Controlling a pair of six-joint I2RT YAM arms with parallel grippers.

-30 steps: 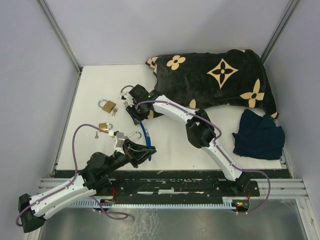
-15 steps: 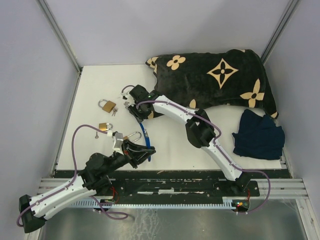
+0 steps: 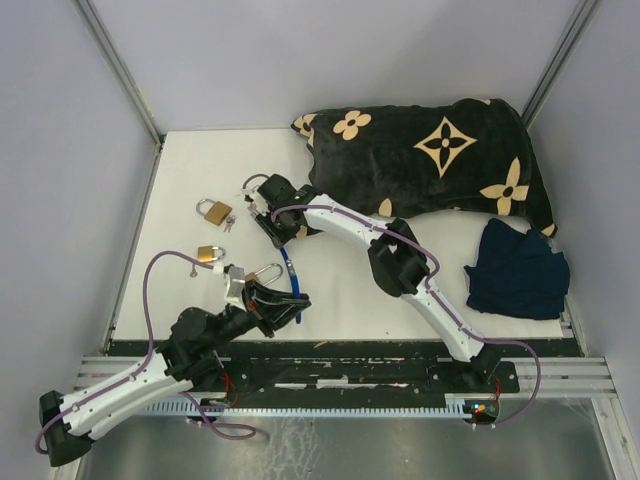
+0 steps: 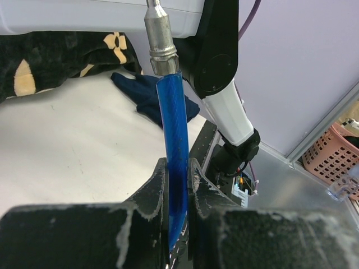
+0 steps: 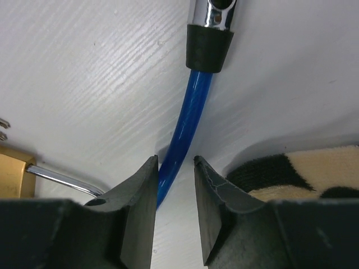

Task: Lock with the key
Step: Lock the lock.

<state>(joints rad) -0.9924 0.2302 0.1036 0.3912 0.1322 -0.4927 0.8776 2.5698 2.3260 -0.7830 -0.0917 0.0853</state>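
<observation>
Pre-lock step, cable handling. Left end effector (image 4: pixel 178 168) is clenched on the blue cable (image 4: pixel 171 106). Right end effector (image 5: pixel 174 165) straddles the cable's far end, jaws parted, not gripping. Key (image 3: pixel 228 223) (I think, it's tiny in the top view) lies on the table (image 3: pixel 180 180) just beside the brass padlock (image 3: pixel 213 211), untouched. Next: right pinches the cable end, then one arm frees up for the key. No legible brand or writing.
</observation>
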